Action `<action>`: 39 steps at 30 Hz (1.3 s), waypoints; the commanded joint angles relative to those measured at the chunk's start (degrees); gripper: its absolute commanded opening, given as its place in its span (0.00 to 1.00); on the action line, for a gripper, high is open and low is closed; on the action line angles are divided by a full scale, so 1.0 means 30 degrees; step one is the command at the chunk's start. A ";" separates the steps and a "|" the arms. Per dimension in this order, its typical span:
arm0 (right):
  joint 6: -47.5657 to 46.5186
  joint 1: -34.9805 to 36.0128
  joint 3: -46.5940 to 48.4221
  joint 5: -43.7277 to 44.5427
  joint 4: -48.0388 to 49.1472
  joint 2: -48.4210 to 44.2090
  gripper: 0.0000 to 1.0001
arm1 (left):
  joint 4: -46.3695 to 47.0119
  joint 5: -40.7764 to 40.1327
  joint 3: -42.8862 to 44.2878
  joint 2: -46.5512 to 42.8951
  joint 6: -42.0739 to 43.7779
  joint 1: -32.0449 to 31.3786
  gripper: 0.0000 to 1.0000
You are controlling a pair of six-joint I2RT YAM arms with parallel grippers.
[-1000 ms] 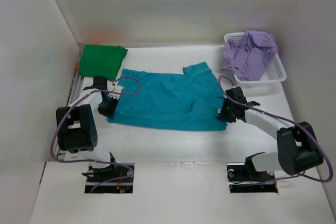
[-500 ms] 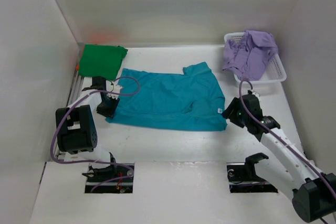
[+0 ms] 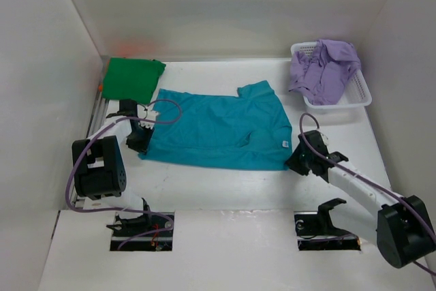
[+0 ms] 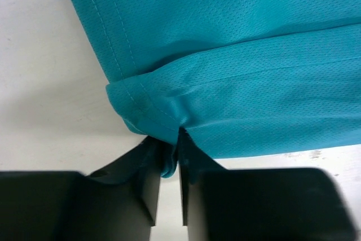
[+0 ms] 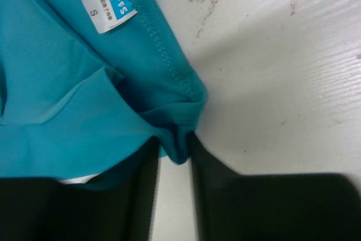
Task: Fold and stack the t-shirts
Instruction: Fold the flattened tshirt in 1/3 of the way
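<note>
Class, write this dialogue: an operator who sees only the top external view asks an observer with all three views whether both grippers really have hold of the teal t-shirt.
Operator: From above, the left gripper covers the near-left corner of the teal t-shirt. Is cloth actually in it?
Observer: Yes. The left wrist view shows a fold of the hem pinched between its two fingers.
Operator: And the right gripper, at the near-right corner?
Observer: Its wrist view shows that corner bunched between both fingers, and they press it from each side.
</note>
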 commanded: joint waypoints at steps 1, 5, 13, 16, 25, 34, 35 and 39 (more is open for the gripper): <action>0.0280 -0.0224 0.0115 -0.0951 0.1543 0.0613 0.26 | 0.0395 0.1771 -0.0302 0.1278 -0.0522 0.0206 0.11; 0.0543 -0.0253 -0.0178 -0.1070 0.1282 -0.0263 0.00 | 0.0131 0.2269 -0.0504 0.0666 -0.0465 0.0499 0.00; 0.3640 0.1118 -0.1084 -0.0544 -0.2905 -0.4801 0.00 | -0.3086 0.1860 -0.1442 -0.2584 0.1145 0.1378 0.00; 0.5811 0.2643 -0.1584 -0.0223 -0.4544 -0.6209 0.00 | -0.4553 0.1073 -0.1881 -0.3611 0.1440 0.1116 0.01; 1.0588 0.7592 -0.0064 0.2937 -0.9581 -0.6508 0.23 | -0.5581 -0.2826 -0.2791 -0.5488 0.2670 0.1114 0.24; 1.1120 0.9824 0.3391 0.6778 -1.3539 -0.5366 0.48 | -0.6929 -0.3322 0.0250 -0.5985 0.2907 0.2319 0.51; 1.1091 0.9941 0.3715 0.7013 -1.3892 -0.5131 0.48 | -0.6930 -0.3818 0.0952 -0.6161 0.2847 0.2200 0.52; 1.1266 1.0731 0.4449 0.7658 -1.4073 -0.4924 0.45 | -0.6872 -0.5404 0.3968 -0.6251 0.2935 0.1937 0.51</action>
